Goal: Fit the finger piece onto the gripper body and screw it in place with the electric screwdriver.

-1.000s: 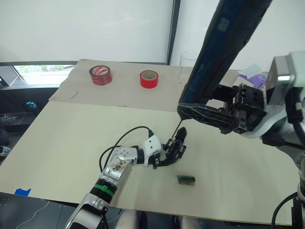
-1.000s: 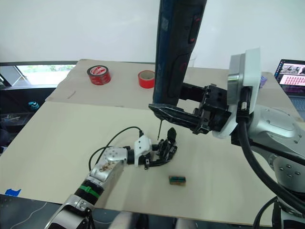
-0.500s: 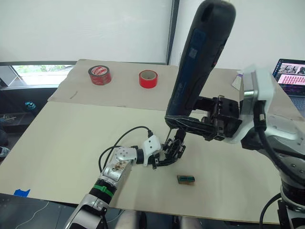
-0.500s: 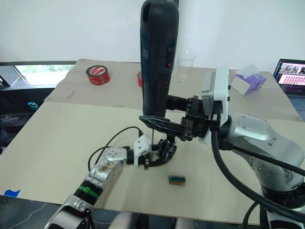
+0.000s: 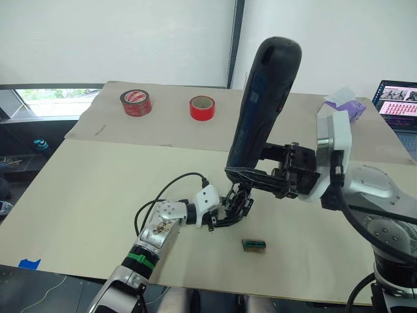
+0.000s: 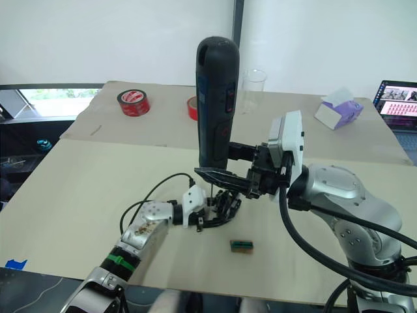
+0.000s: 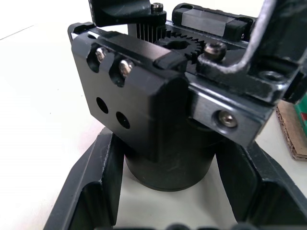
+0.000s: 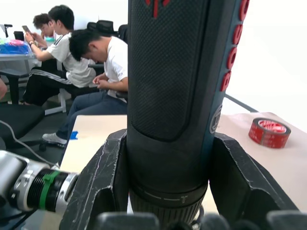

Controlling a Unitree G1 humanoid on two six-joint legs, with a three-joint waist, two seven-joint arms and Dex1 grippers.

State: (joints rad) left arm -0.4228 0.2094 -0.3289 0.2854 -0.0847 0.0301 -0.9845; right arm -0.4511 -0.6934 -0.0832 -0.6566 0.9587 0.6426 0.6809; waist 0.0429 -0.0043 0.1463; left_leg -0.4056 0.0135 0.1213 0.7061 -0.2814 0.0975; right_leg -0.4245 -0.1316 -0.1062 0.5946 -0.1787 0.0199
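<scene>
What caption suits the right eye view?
Right hand holds the electric screwdriver upright over the gripper body gripped by the left hand.

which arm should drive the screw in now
Right. The right gripper grips the electric screwdriver upright, directly above the gripper body. The left gripper is clamped on that body, bracing it on the table.

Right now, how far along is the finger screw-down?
Done: the left claw is clamped on the gripper body, standing on the table. In hand: the right claw holds the electric screwdriver upright, bit down over the body. Left: driving the screw; whether the finger piece is seated cannot be told.
</scene>
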